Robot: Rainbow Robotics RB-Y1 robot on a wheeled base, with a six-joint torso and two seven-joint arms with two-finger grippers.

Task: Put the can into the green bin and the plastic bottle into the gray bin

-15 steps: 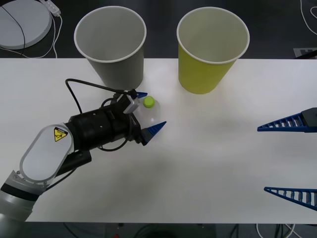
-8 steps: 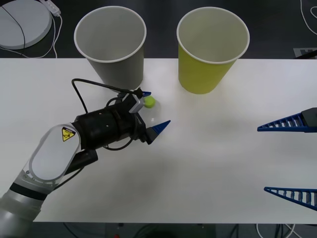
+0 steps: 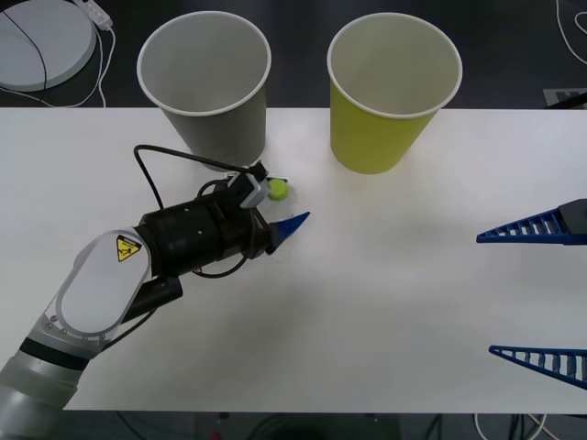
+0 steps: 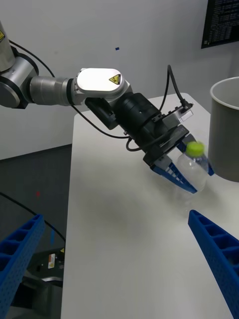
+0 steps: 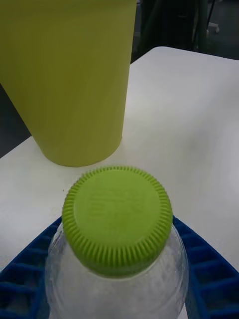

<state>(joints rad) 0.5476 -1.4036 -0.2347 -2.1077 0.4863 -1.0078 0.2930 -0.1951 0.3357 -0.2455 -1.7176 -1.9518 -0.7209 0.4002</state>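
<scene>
My left gripper (image 3: 283, 195) is closing on the plastic bottle (image 3: 274, 206), a small clear bottle whose lime-green cap (image 3: 276, 189) points toward the bins. In the right wrist view the bottle (image 4: 192, 172) sits tilted between the blue fingers (image 4: 175, 175), close beside the gray bin (image 4: 226, 130). The left wrist view has the cap (image 5: 117, 219) up close, with the green bin (image 5: 69, 75) behind it. The gray bin (image 3: 206, 84) stands at the back left and the green bin (image 3: 392, 92) at the back right. My right gripper (image 3: 486, 293) waits open at the right edge. The can is out of view.
The white table (image 3: 385, 275) stretches between the two arms. A black cable (image 3: 147, 179) loops over my left wrist. Beyond the table's far left corner lies a round white object (image 3: 41, 37) with a cord.
The left fingers have drawn together around the bottle, and the arm has moved slightly forward. The right arm has stayed still.
</scene>
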